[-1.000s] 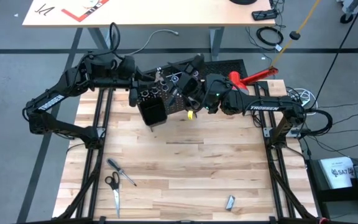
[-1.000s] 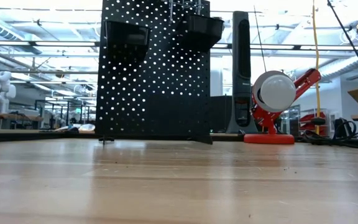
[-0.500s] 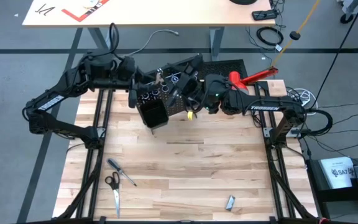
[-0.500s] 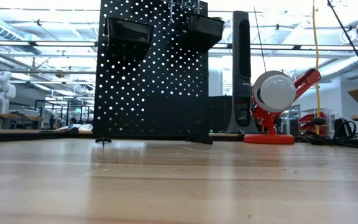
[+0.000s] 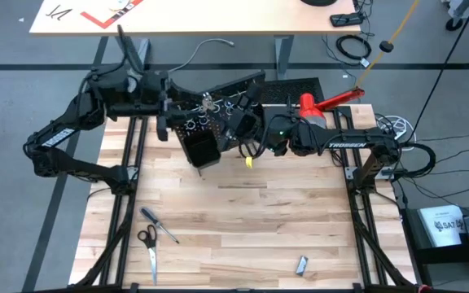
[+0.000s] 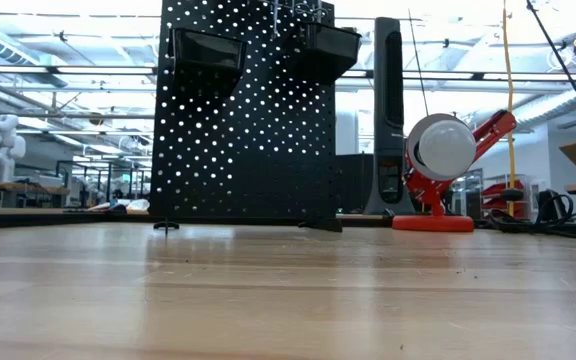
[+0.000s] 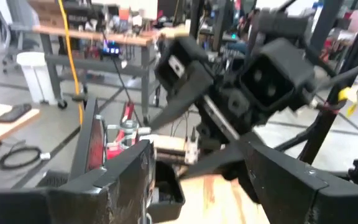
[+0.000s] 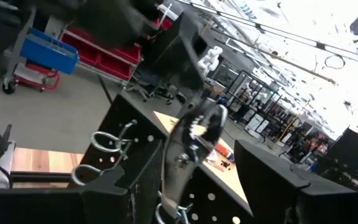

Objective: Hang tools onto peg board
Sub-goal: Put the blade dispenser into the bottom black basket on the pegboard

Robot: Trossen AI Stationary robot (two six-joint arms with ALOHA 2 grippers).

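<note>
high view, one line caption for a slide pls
Both arms meet at the upright peg board at the table's far edge; scissors and screwdriver wait near the front left.

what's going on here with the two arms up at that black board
Both arms are at the peg board, which stands upright at the far side of the table. The right gripper is up at its row of silver rings, where a silver tool sits. The left gripper is at the board's left end. Scissors, a screwdriver and a small metal piece lie unhung near the table's front.
</note>
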